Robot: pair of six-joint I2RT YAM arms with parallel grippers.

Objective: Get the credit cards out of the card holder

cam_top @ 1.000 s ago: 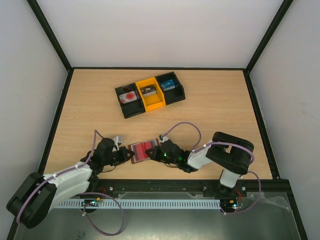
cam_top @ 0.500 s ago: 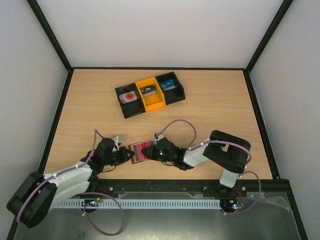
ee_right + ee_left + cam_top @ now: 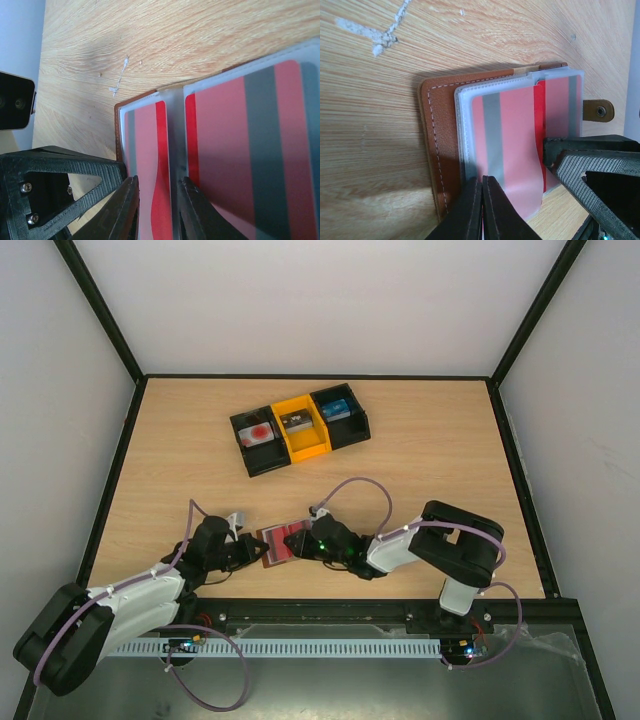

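The brown card holder [image 3: 272,545] lies open near the table's front edge, its leather [image 3: 437,130] under clear sleeves. A red-pink credit card with a grey stripe [image 3: 517,135] sits in a sleeve. The right wrist view shows two such sleeved cards, left [image 3: 145,150] and right [image 3: 240,145]. My left gripper [image 3: 252,551] is shut [image 3: 482,200] on the holder's near edge. My right gripper [image 3: 300,545] is open [image 3: 157,210], its fingers astride the left sleeved card. A whitish card with a red round mark [image 3: 259,432] lies in the tray's left compartment.
A black-and-yellow three-part tray [image 3: 300,445] stands at the table's back, with a dark item in the middle part and a blue one in the right part. Black frame rails edge the table. Each gripper shows in the other's wrist view, close together.
My right gripper has moved left, further over the open card holder. My left gripper and the holder have stayed in place.
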